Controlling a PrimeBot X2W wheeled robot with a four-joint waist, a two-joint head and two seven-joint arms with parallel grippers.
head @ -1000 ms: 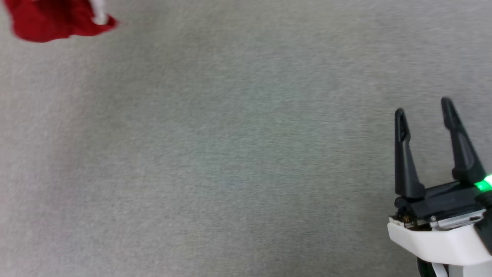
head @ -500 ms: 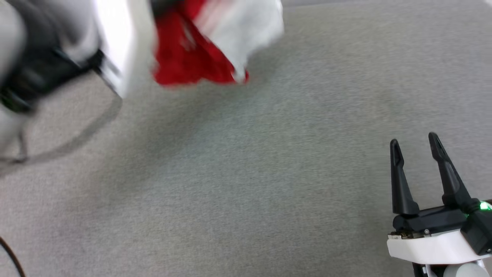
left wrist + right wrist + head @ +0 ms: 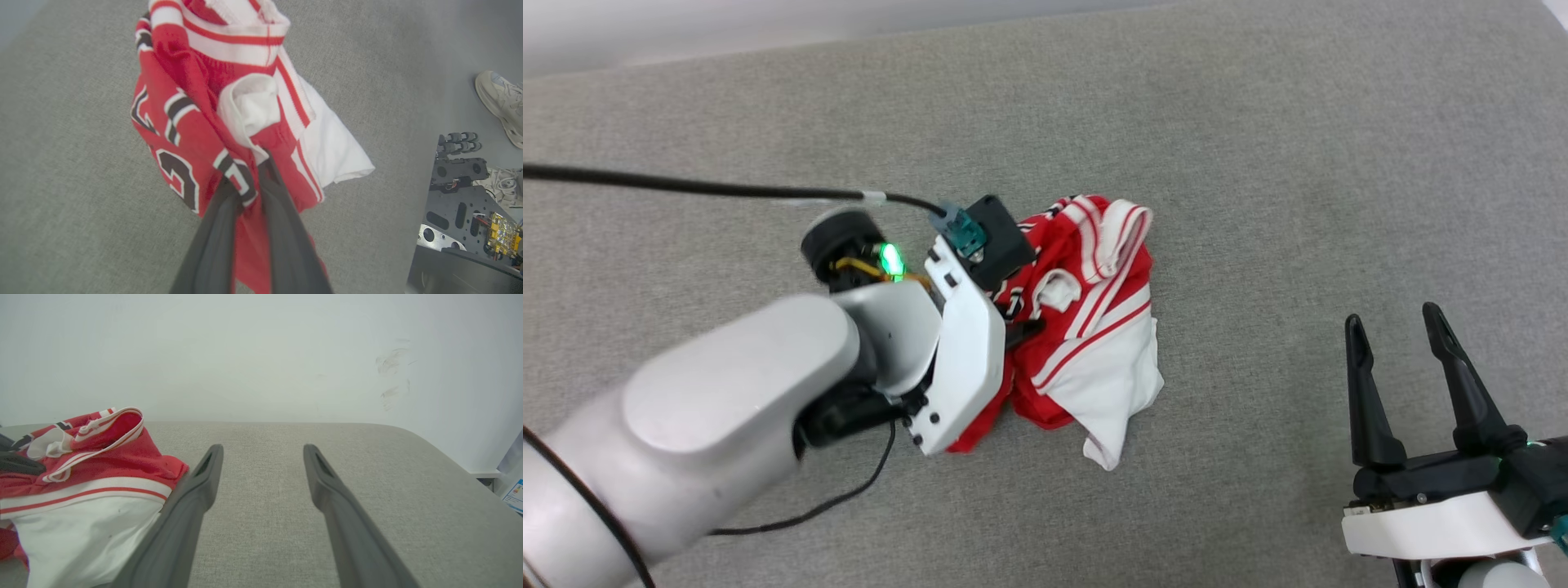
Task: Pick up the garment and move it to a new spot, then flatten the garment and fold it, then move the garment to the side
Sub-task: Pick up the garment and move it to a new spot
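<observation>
The garment [image 3: 1094, 327] is a crumpled red jersey with white sleeves and striped trim, bunched in the middle of the grey table [image 3: 1258, 163]. My left gripper [image 3: 1023, 328] reaches into its left side. In the left wrist view the left gripper [image 3: 247, 171] is shut on a red fold beside the black-and-white lettering, and the garment [image 3: 184, 134] hangs bunched from the fingers. A white sleeve trails down to the table. My right gripper [image 3: 1391, 318] stands open at the lower right, apart from the cloth. In the right wrist view the right gripper [image 3: 262, 448] holds nothing, with the garment [image 3: 81, 473] to its left.
A black cable [image 3: 686, 186] runs from the left edge to my left wrist. The table's far edge meets a pale wall [image 3: 261, 355], and its right end is rounded [image 3: 441, 449]. Beyond the table edge are my dark base [image 3: 457, 204] and a person's shoe [image 3: 498, 102].
The head camera has shifted. My left arm, holding the garment, has come from the upper left of the view to the middle of the table. The right gripper stays open.
</observation>
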